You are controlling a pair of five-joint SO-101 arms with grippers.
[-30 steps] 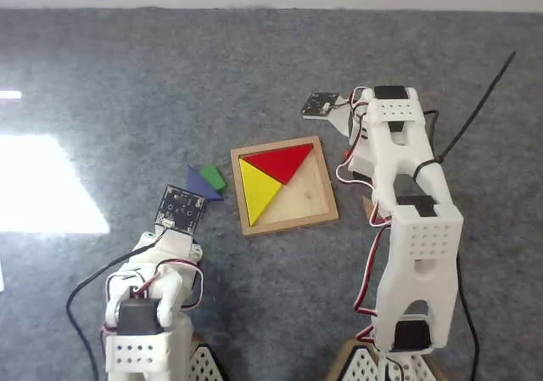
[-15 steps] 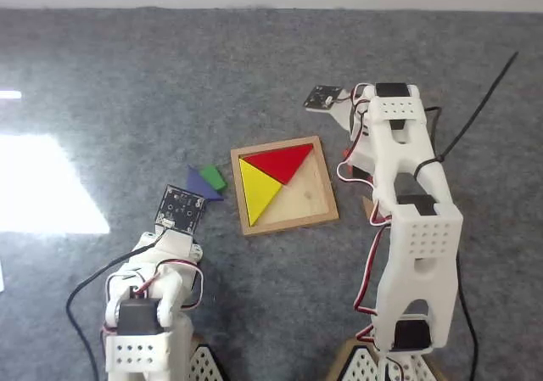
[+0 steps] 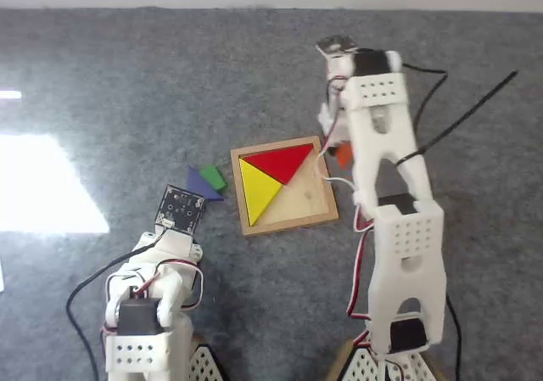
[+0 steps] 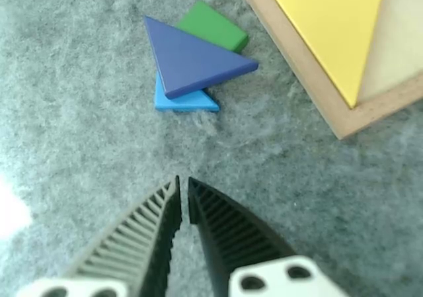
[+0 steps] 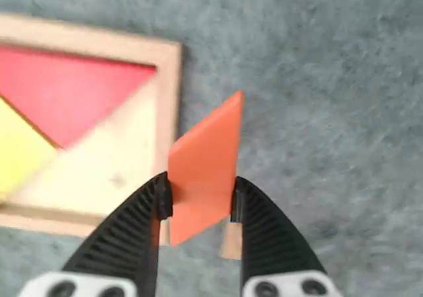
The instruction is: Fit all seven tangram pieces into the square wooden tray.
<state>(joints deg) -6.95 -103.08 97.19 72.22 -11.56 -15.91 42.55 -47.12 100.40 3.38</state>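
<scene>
Left gripper (image 4: 180, 198) sits over the grey mat, jaws all but touching, nothing between them. Just ahead of its tips is a little heap: dark blue triangle (image 4: 195, 62) on top, green piece (image 4: 215, 27) and light blue piece (image 4: 182, 100) underneath. Next, the wooden tray (image 3: 290, 222), red triangle (image 3: 278, 161) and yellow triangle (image 3: 257, 187) seated inside. Far right, the right gripper (image 5: 199, 194) pinches the orange parallelogram (image 5: 201, 158), just beside the tray's right rim.
</scene>
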